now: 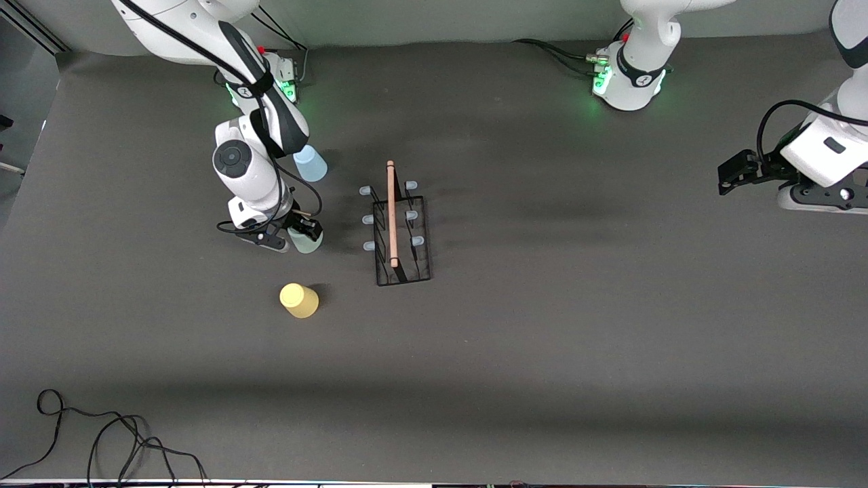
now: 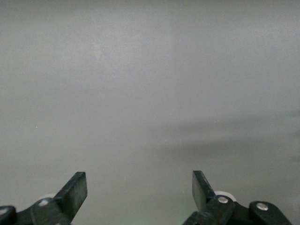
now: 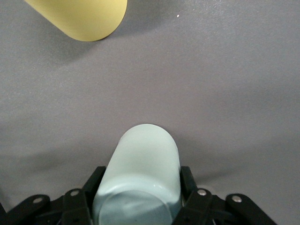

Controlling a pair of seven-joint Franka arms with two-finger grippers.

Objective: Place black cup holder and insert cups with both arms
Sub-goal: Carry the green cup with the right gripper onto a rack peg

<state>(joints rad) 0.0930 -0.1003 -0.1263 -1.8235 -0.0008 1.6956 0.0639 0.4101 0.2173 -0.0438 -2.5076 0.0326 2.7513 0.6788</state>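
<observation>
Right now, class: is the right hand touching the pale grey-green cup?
Touching. In the right wrist view, the right hand has its fingers pressed against both sides of the pale grey-green cup, with no gap showing.

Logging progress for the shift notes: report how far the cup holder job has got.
Done: the black cup holder stands on the table, all its prongs bare. In hand: the right gripper has shut on the grey-green cup beside the holder, toward the right arm's end. Left: that cup, the light blue cup and the yellow cup all need placing on prongs. The left gripper waits open at its own end.
</observation>
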